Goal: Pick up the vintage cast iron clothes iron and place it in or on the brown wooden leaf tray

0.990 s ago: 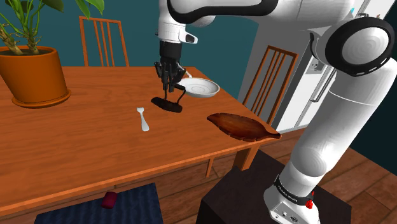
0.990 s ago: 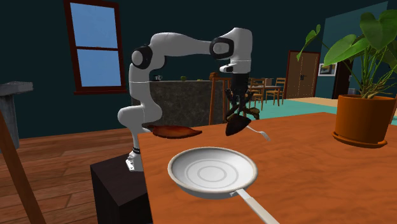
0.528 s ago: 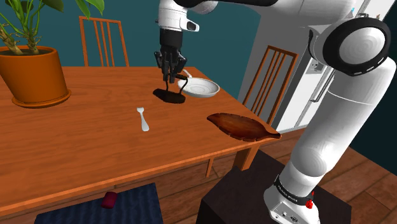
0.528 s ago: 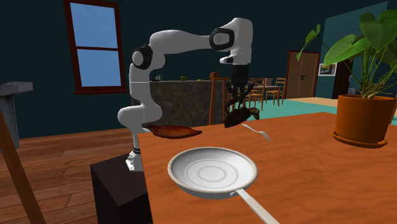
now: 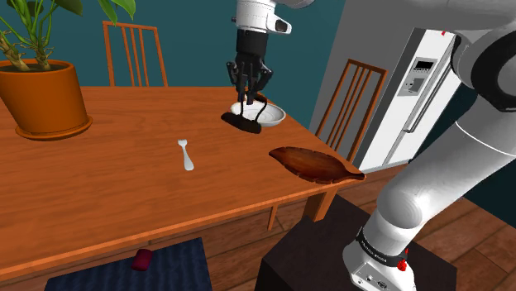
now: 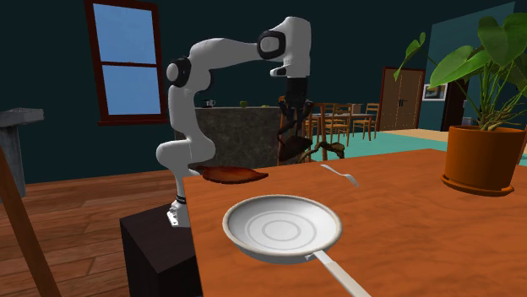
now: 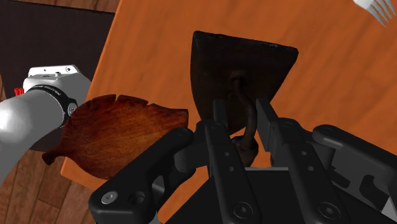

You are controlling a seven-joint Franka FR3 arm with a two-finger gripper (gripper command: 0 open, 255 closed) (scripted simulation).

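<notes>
My black gripper (image 5: 250, 93) is shut on the handle of the dark clothes iron (image 5: 242, 122), which hangs in the air above the wooden table. In the wrist view the fingers (image 7: 221, 118) clasp the curved handle, and the iron (image 7: 229, 63) shows its flat dark body beyond them. The brown leaf-shaped tray (image 5: 312, 163) lies at the table's near right corner in the shoulder view, and beside the gripper (image 7: 243, 116) in the wrist view, where the leaf tray (image 7: 121, 135) is. From the second exterior view the gripper (image 6: 293, 123) carries the iron (image 6: 291, 150) above and behind the tray (image 6: 234, 175).
A white pan (image 5: 260, 114) sits behind the iron on the table (image 5: 107, 182); the white pan (image 6: 281, 226) is large in the second exterior view. A white fork (image 5: 186, 154) lies mid-table. An orange plant pot (image 5: 44, 99) stands at the left. Wooden chairs (image 5: 351, 103) flank the table.
The gripper has lifted the iron off the table and carried it toward the shoulder view's right, closer to the leaf tray.
</notes>
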